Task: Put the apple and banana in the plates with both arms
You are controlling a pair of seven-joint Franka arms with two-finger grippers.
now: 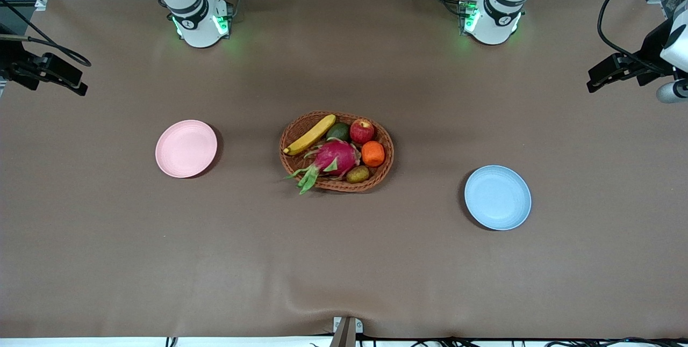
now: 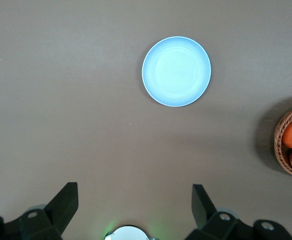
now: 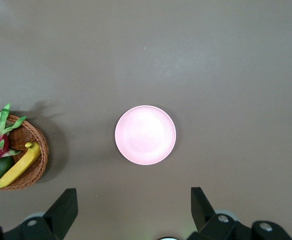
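Nothing moved yet: both fruits in the basket, both plates bare.

Toward the right arm's end of the table, the pink plate [image 1: 186,148] lies empty; the right gripper [image 3: 131,207] hangs high over the bare cloth near it, fingers spread wide and holding nothing. At mid-table the wicker basket [image 1: 380,170] holds the banana [image 1: 310,134] along its rim on the pink plate's side and the apple [image 1: 362,131] beside the orange [image 1: 373,153], with a dragon fruit [image 1: 334,157] nearer the front camera. Toward the left arm's end, the blue plate [image 1: 497,197] is empty too; the left gripper [image 2: 133,206] hangs above the cloth near it, wide open and empty. Both picks and both placements remain, by my reading.
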